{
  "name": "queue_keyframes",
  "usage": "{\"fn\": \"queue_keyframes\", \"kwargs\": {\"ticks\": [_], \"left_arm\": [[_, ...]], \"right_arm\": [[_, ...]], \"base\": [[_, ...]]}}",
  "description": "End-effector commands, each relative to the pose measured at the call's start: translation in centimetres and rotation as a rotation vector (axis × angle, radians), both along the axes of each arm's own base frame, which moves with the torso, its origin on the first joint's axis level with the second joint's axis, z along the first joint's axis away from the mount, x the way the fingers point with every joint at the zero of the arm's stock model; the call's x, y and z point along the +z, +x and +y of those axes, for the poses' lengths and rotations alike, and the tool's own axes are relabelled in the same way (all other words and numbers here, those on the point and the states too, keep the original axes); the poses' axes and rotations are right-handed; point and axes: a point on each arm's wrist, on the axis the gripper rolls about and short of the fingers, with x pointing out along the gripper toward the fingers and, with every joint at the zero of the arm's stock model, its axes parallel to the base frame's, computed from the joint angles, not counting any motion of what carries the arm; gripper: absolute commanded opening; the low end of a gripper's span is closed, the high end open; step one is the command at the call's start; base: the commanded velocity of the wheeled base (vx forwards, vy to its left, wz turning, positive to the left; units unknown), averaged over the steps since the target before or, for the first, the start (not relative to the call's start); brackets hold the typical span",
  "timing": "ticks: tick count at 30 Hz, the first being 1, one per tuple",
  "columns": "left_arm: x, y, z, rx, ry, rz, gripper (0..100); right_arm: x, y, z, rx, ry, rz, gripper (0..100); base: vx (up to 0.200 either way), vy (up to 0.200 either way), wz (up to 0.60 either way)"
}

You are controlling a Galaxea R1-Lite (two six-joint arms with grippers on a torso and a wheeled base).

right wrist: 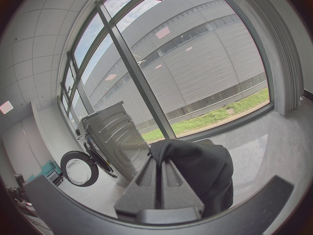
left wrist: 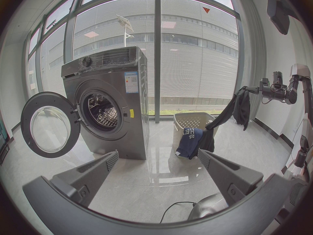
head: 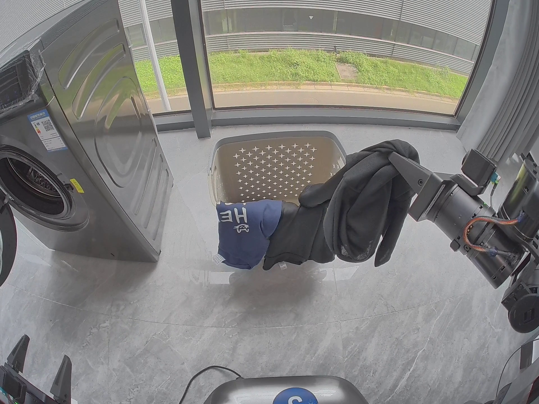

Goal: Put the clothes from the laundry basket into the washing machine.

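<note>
Left gripper (head: 44, 352) sits low, fingers spread wide, empty, parked clear of the work. Right gripper (head: 396, 161) is pinched tight on the black garment (head: 359, 209), a bunched mesh-textured piece held above the laundry basket's (head: 269, 169) right rim, tail trailing over the front rim, likely mid-pull. Blue top (head: 247, 231), white lettering, hangs off the front rim. Washing machine (head: 101, 130) stands at far left, door (left wrist: 49, 129) open for loading.

head: from my head, high, tilted down; laundry basket (head: 275, 166) near.
left wrist: low, well back, facing washing machine (left wrist: 107, 101) front.
right wrist: raised, facing window (right wrist: 202, 69).
shared: machine and window in all.
</note>
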Motion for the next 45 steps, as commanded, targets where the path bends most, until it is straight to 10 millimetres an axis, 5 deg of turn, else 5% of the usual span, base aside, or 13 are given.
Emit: {"fn": "queue_keyframes", "kwargs": {"ticks": [1, 45], "left_arm": [[-0.45, 0.01, 0.00, 0.001, -0.001, 0.003, 100], [-0.43, 0.01, 0.00, 0.001, -0.001, 0.001, 100]], "right_arm": [[-0.07, 0.01, 0.04, 0.000, -0.002, 0.002, 0], [-0.23, -0.07, 0.23, 0.007, -0.007, 0.006, 0]], "base": [[0.000, 0.200, 0.00], [0.000, 0.177, 0.00]]}}
